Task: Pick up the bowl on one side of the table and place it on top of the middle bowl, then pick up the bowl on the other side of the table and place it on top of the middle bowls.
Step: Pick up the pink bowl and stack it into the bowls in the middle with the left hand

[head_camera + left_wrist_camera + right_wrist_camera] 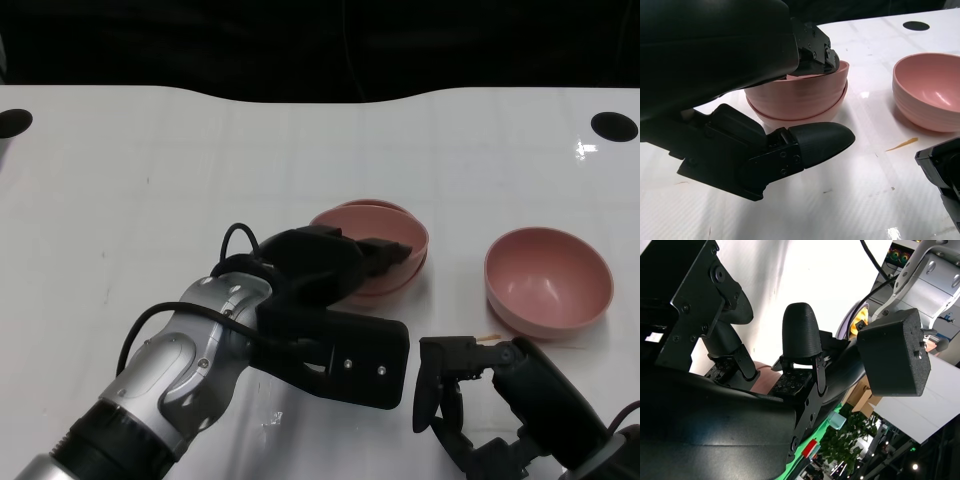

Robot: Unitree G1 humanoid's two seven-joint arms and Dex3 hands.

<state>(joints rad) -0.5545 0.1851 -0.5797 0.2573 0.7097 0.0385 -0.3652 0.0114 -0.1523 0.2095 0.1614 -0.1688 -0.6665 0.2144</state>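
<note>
Two pink bowls are nested at the table's middle; the top bowl [352, 218] [805, 90] sits slightly tilted in the lower bowl [418, 262] [785, 119]. My left hand [335, 275] reaches over them from the near left. Its fingers [815, 50] lie on the top bowl's near rim, while the thumb [815, 142] hangs just short of the bowls, with bare table showing between. A third pink bowl [548, 280] [930, 90] stands alone to the right. My right hand [462, 392] hovers near the front edge, short of that bowl, fingers closed and holding nothing.
The white table [150, 200] has a black round hole at each far corner [614, 125] [12, 122] and a dark drop behind its far edge. A small yellowish sliver [488, 337] [902, 145] lies on the table between my right hand and the right bowl.
</note>
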